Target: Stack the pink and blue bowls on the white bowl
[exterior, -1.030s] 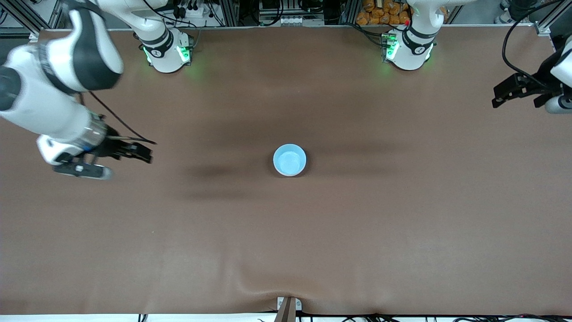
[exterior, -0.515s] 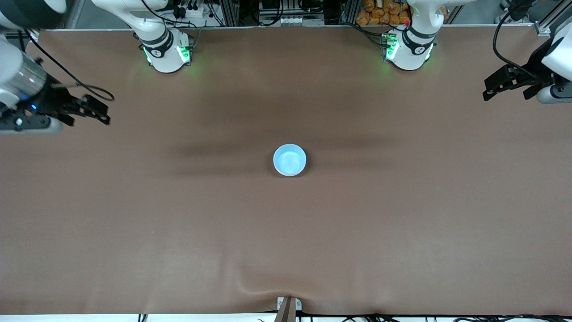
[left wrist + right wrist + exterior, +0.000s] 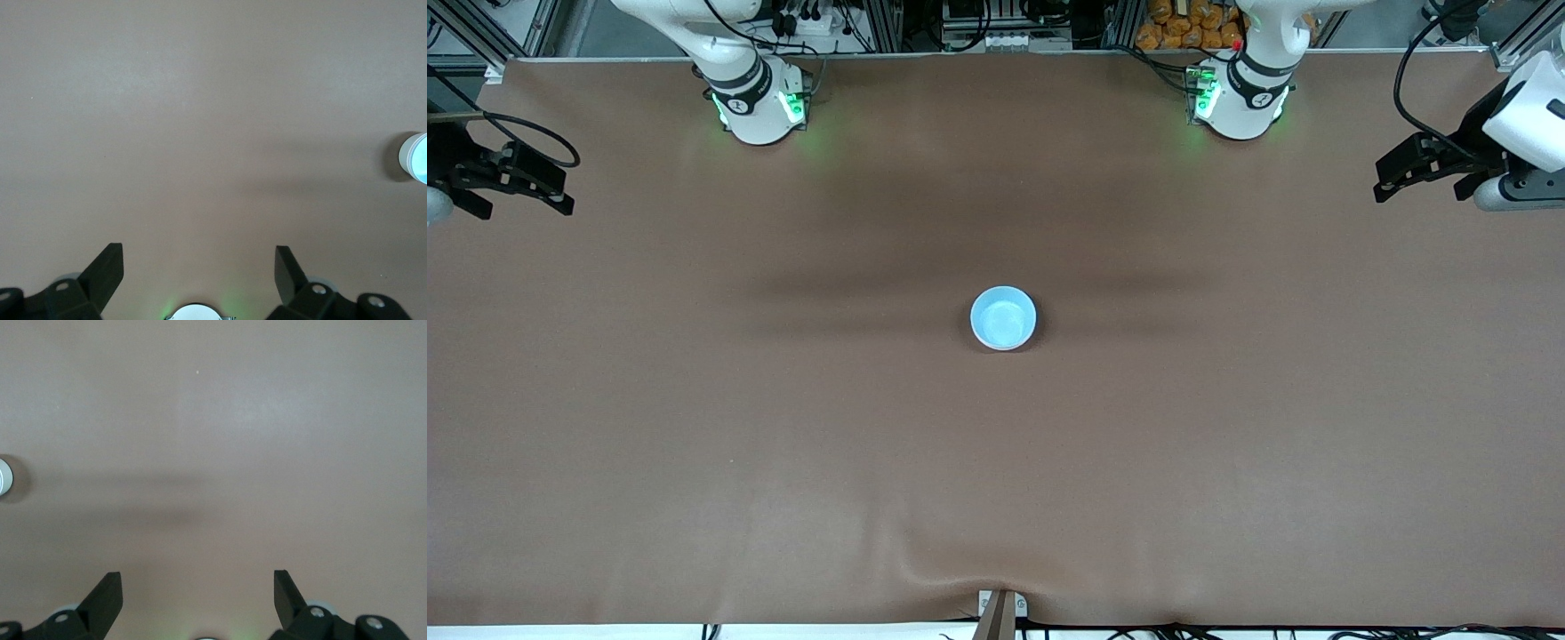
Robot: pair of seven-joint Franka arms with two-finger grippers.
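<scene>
A light blue bowl point(image 3: 1003, 317) stands upright at the middle of the brown table. It also shows at the edge of the left wrist view point(image 3: 417, 157) and of the right wrist view point(image 3: 3, 477). No pink bowl or white bowl shows on its own; whatever is under the blue bowl is hidden. My left gripper point(image 3: 1392, 178) is open and empty, in the air over the left arm's end of the table point(image 3: 199, 261). My right gripper point(image 3: 559, 188) is open and empty, in the air over the right arm's end point(image 3: 198, 583).
The two arm bases point(image 3: 758, 100) point(image 3: 1240, 93) stand along the table's edge farthest from the front camera. A small bracket point(image 3: 1000, 609) sits at the edge nearest to it. The brown cover point(image 3: 960, 498) has a slight wrinkle there.
My right gripper has drawn back from nearer the bowl toward the right arm's end of the table and toward the bases' edge. My left gripper has shifted slightly. The bowl has not moved.
</scene>
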